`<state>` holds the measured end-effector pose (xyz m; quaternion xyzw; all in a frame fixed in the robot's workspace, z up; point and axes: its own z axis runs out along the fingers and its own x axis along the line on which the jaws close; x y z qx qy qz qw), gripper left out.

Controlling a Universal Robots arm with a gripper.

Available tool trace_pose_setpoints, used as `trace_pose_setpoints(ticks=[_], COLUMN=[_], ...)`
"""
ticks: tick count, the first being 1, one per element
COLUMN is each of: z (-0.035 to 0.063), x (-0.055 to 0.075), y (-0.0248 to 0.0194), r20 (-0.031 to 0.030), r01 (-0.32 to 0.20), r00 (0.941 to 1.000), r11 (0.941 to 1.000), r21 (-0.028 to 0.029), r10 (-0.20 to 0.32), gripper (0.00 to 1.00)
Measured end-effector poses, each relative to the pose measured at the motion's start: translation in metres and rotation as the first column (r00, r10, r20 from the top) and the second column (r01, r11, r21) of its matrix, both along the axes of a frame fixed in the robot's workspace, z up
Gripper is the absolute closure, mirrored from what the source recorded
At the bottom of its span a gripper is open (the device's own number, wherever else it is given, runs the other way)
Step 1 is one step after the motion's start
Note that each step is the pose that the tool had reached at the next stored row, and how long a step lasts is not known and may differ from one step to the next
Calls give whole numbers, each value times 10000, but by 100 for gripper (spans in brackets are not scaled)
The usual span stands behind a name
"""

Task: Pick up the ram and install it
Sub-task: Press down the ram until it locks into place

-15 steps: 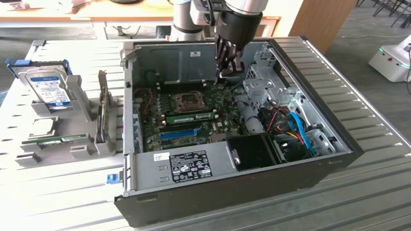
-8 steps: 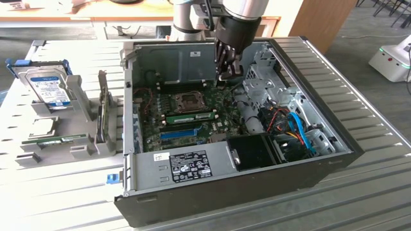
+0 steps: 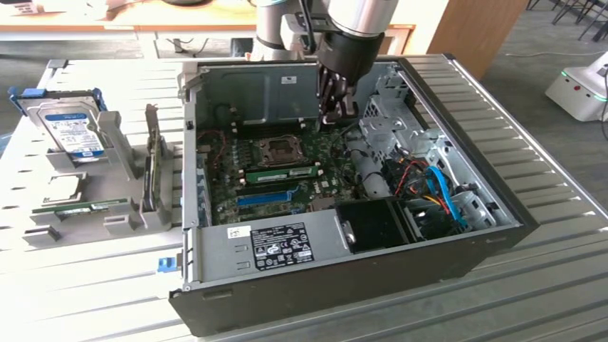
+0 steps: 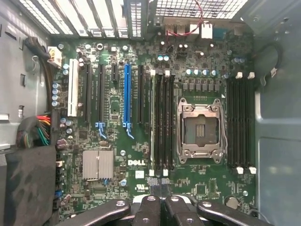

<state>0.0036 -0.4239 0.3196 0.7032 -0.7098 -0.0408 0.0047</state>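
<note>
On the exterior view's left, on the slatted surface (image 3: 85, 285), a grey rack holds a hard drive (image 3: 74, 132) with a blue label, standing on edge. Below it a small green stick (image 3: 87, 208) lies flat in a low cradle. Just beside these, toward the right, a grey card (image 3: 152, 167) stands upright in its own holder.

The open computer case (image 3: 380, 285) takes the middle of the surface, with the motherboard (image 3: 323, 189) lying flat inside. The ram (image 3: 283, 173) is seated upright in a slot between the CPU socket (image 3: 281, 149) and the long blue slot (image 3: 263, 197). In the wrist view the ram (image 4: 151, 117) shows edge-on in the slot farthest from the CPU socket (image 4: 199, 125), with black empty slots between them, the blue slot (image 4: 126, 94) on its other side and a ribbed heatsink (image 4: 98, 165) beyond that.

The gripper (image 3: 337, 110) hangs inside the case above the motherboard, near the back wall and just right of the socket, touching nothing. Its fingers are pressed together and hold nothing; in the wrist view the gripper (image 4: 158, 188) sits just past the end of the ram slots.

Further right lie a black fan housing (image 3: 375, 224) and blue cables (image 3: 445, 196).
</note>
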Motion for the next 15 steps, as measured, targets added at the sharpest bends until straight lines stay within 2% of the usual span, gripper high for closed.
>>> trace_pose_setpoints(ticks=[15], z=[-135], x=[0], y=[0], r20=[0], r01=[0], r00=[10000], r11=[10000], r21=[1], r10=[0], gripper=[89])
